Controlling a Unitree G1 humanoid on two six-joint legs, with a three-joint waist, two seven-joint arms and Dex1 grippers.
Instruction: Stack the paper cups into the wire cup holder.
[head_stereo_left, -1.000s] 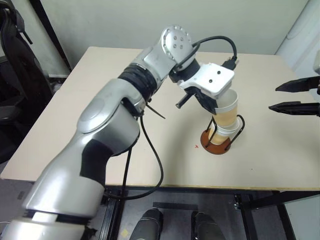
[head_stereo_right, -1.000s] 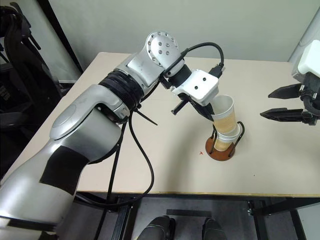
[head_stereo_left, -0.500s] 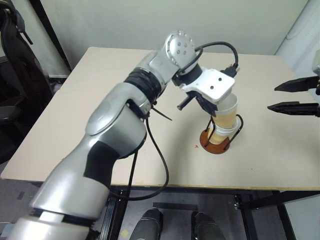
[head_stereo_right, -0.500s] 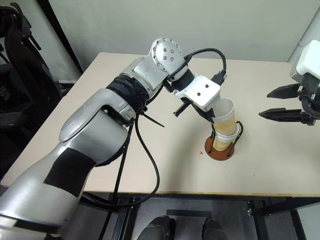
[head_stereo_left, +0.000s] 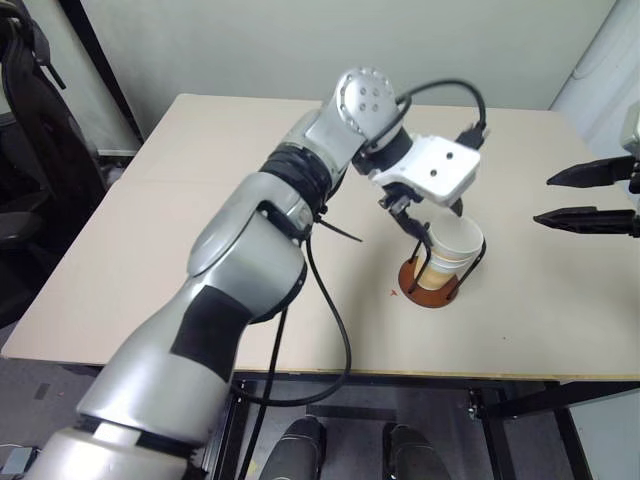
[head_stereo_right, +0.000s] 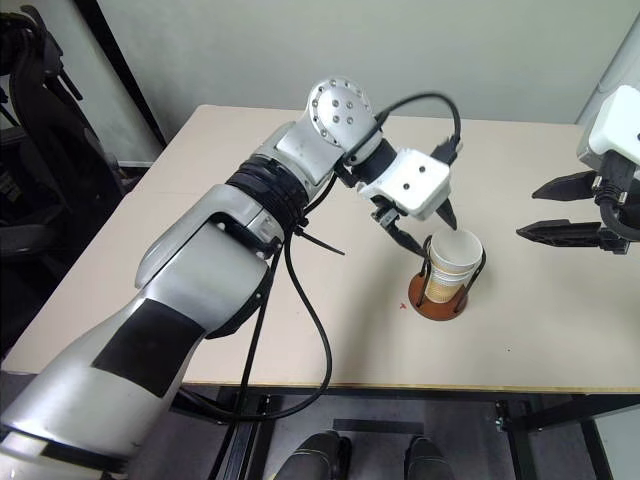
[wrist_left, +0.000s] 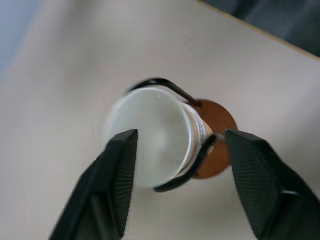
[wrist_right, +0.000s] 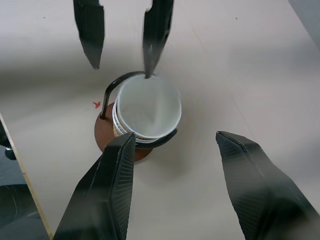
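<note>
The paper cups (wrist_right: 149, 106) sit nested in one stack inside the wire cup holder (wrist_right: 106, 136), whose reddish-brown base rests on the table; the top cup's white inside faces up. My left gripper (wrist_right: 121, 70) hovers just above the stack's rim, open, its fingers (wrist_left: 117, 165) apart from the cups and holding nothing. The black wire loops (wrist_left: 165, 86) rise to about the top rim. Off to the right my right gripper (head_stereo_left: 545, 198) stands open and empty, pointing toward the holder from a distance.
The beige table (head_stereo_left: 200, 220) stretches wide to the left of and behind the holder. A small red mark (head_stereo_left: 393, 293) lies just left of the base. A dark chair (head_stereo_left: 30, 110) stands beyond the table's left edge.
My left gripper has opened and let go of the top cup, which has dropped down into the stack in the holder. The right gripper has not moved.
</note>
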